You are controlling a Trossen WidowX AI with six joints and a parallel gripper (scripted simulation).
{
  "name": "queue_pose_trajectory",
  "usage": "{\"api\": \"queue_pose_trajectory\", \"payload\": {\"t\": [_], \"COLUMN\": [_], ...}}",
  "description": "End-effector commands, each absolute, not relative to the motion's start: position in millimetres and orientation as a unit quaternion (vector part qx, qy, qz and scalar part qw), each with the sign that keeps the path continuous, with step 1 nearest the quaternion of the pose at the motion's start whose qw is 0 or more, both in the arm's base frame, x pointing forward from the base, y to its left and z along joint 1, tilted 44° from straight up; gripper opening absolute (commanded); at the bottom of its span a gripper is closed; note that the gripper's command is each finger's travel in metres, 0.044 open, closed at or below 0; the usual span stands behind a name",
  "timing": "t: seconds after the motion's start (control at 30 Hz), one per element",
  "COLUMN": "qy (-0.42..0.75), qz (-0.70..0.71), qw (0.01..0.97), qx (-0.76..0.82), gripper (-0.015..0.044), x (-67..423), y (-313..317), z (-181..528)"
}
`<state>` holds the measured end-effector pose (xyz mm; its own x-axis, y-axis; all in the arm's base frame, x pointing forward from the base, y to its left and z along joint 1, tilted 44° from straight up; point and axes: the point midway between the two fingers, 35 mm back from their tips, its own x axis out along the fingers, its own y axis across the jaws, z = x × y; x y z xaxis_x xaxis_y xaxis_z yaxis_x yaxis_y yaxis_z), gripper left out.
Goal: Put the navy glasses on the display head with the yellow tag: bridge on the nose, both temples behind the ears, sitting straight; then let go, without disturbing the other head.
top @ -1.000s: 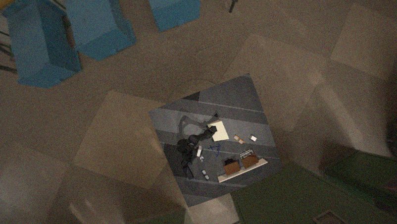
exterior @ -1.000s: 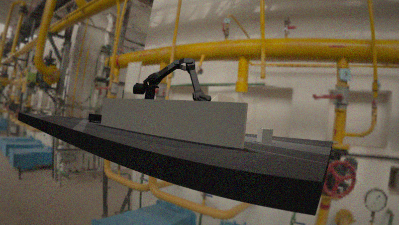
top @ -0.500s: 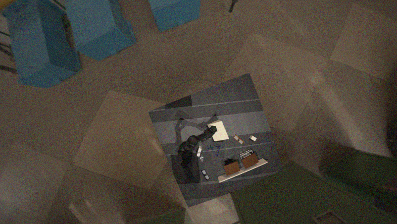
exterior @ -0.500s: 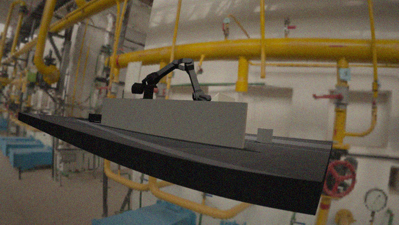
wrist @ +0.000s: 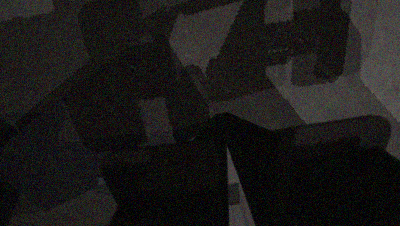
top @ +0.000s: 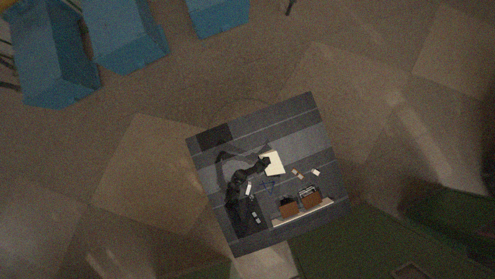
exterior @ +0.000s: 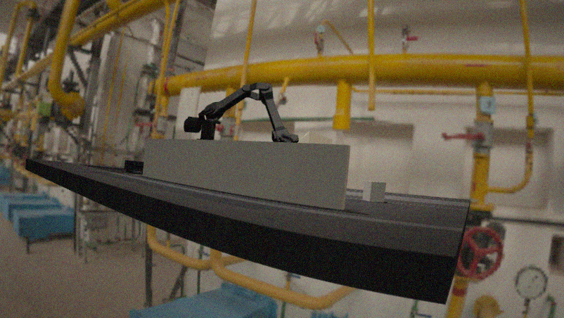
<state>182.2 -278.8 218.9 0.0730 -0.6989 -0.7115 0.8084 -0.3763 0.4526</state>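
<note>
The navy glasses [top: 267,185] lie open on the grey table [top: 305,142], apart from the gripper. Two brown display heads [top: 288,208] [top: 311,199] stand on a cream shelf [top: 305,213] near the table's front edge. I cannot make out a yellow tag. My gripper [top: 265,160] [exterior: 200,126] [wrist: 222,119] is shut and empty. It hangs over the edge of a cream pad [top: 275,163], above and behind the glasses. The wrist view is very dark and shows only the closed fingers over the table. In the side view a grey wall [exterior: 252,169] hides the glasses and the heads.
A small, brownish block and a small white block [top: 315,172] lie right of the pad. A white piece [top: 248,189] lies beside the arm, and two small grey pieces [top: 256,217] sit near the arm's base. A dark patch [top: 214,136] marks the table's back left.
</note>
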Motion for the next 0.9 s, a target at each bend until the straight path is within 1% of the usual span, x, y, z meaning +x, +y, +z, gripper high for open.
{"api": "queue_pose_trajectory", "payload": {"t": [0.0, 0.43, 0.53, 0.7, 0.83, 0.87], "qy": [0.055, 0.055, 0.056, 0.057, 0.057, 0.053], "qz": [-0.678, -0.677, -0.678, -0.678, -0.678, -0.675], "qw": [0.556, 0.556, 0.556, 0.555, 0.555, 0.558], "qx": [0.478, 0.478, 0.478, 0.479, 0.479, 0.48], "gripper": [0.0, 0.0, 0.0, 0.0, 0.0, 0.0026], "x": [186, 191, 182, 152, 147, 152], "y": [-281, -281, -267, -228, -223, -228], "z": [220, 224, 229, 241, 242, 244]}}
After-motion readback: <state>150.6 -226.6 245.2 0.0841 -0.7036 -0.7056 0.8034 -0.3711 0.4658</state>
